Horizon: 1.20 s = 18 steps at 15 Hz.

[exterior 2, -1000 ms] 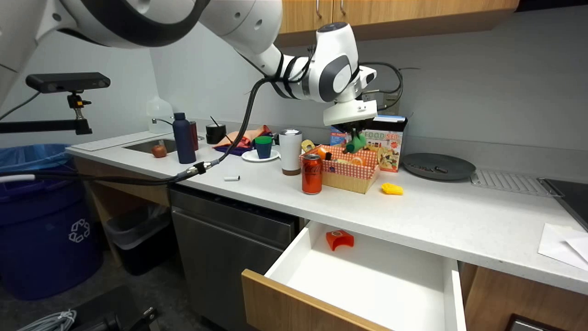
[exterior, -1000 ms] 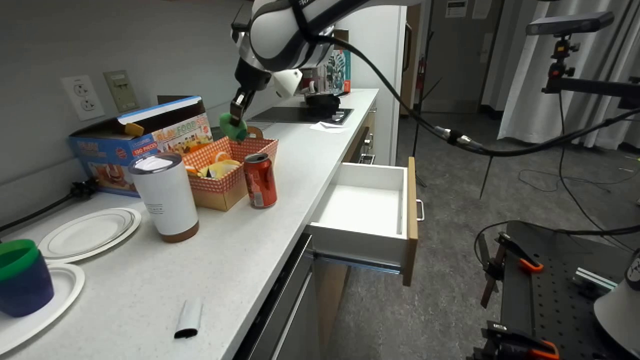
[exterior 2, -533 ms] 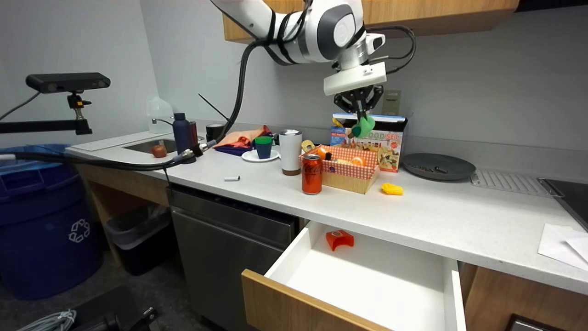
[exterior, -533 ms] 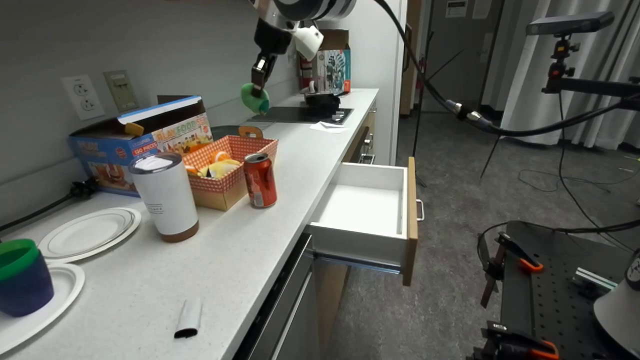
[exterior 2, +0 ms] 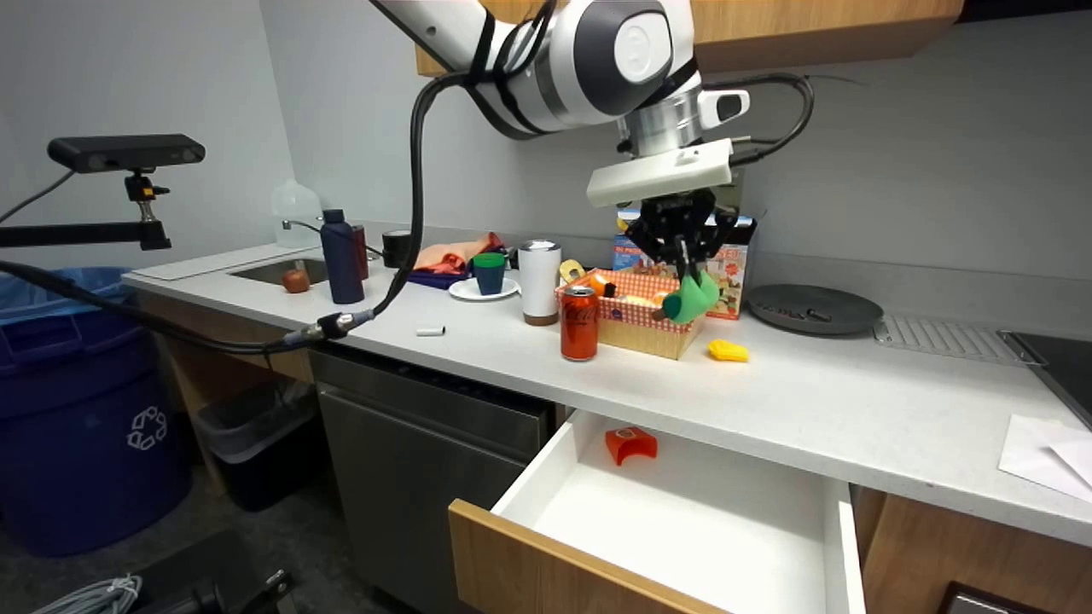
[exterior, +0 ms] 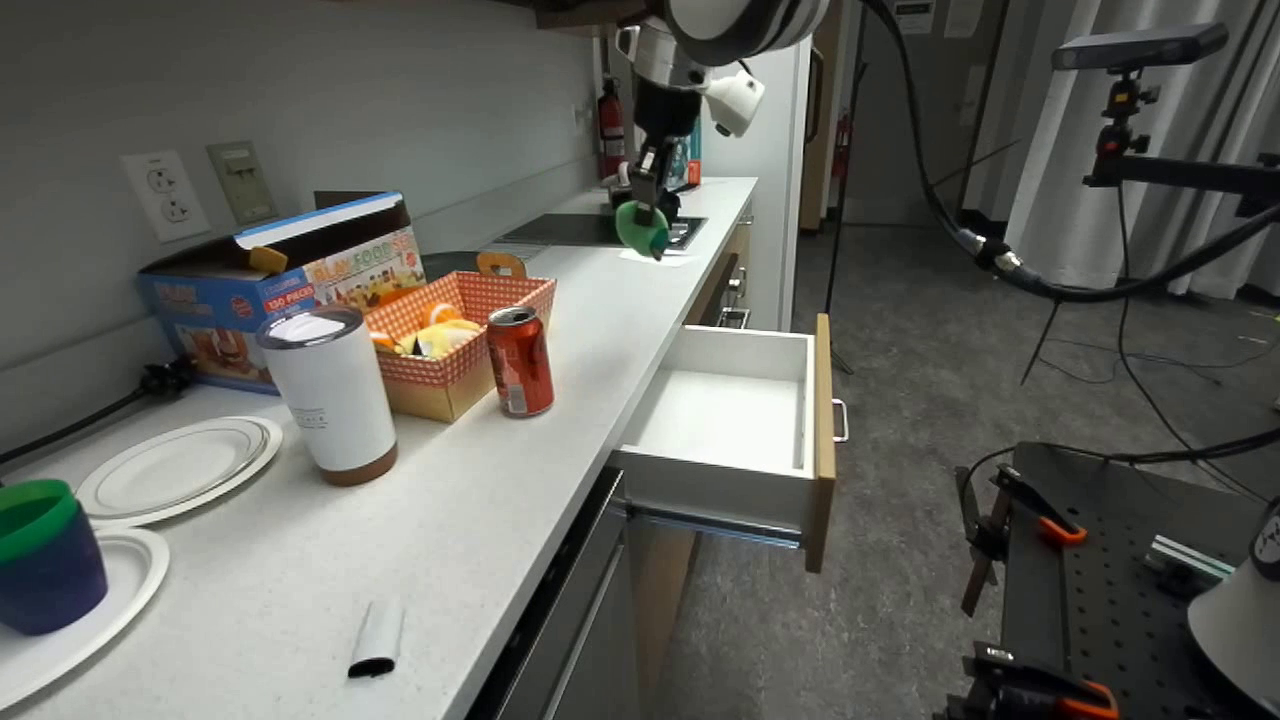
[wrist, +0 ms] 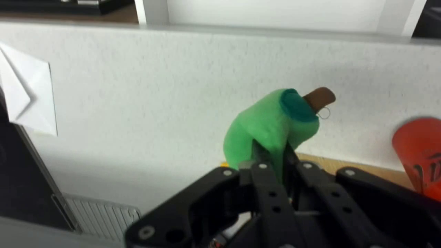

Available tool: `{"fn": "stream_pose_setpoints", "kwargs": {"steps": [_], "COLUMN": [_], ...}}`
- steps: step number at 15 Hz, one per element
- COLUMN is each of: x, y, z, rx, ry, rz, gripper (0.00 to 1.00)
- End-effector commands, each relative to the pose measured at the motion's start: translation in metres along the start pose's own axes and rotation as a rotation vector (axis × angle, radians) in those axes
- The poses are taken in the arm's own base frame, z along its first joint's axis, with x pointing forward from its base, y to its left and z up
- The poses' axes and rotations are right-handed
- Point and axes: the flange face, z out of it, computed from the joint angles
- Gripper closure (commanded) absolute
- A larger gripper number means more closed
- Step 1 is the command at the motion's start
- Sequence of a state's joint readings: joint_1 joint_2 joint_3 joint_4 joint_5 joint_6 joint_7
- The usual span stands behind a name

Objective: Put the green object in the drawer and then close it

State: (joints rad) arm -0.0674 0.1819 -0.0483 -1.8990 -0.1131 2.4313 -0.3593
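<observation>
Green object [exterior 2: 699, 296] has moved toward the drawer [exterior 2: 682, 512], gripper [wrist: 273, 148] clamped on it, red can [exterior 2: 579, 326] beside basket [exterior 2: 640, 338]

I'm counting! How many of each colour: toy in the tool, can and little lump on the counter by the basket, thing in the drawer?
Red: 2 (can, thing in the drawer)
Mostly green: 1 (toy in the tool)
Yellow: 1 (lump)
Total: 4

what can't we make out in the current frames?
Green object: pinched part hidden by gripper, wrist view.
Drawer: front cut off by bottom edge, exterior view.
Basket: bottom hidden by walls and contents, both exterior views.
Bits on dark dish: too small to identify, exterior view.
</observation>
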Motion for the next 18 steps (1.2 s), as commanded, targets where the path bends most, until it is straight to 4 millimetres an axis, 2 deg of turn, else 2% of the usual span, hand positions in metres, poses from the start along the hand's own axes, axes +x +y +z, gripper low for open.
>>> {"fn": "stream_pose_setpoints", "kwargs": {"steps": [1,6,9,11,13,14,18], "x": [-0.059,-0.115,-0.138,-0.153,-0.161,-0.159,-0.161], "y": [-0.006,-0.013,-0.02,-0.028,-0.03,-0.022,-0.013], "z": [0.011,0.05,0.073,0.096,0.114,0.134,0.186], "rx": [-0.002,0.011,0.026,0.037,0.033,0.03,-0.01], "ry": [-0.081,-0.207,-0.262,-0.277,-0.261,-0.249,-0.208], "rz": [0.065,0.11,0.113,0.114,0.136,0.156,0.23], "gripper": [0.97,0.97,0.97,0.97,0.97,0.97,0.97]}}
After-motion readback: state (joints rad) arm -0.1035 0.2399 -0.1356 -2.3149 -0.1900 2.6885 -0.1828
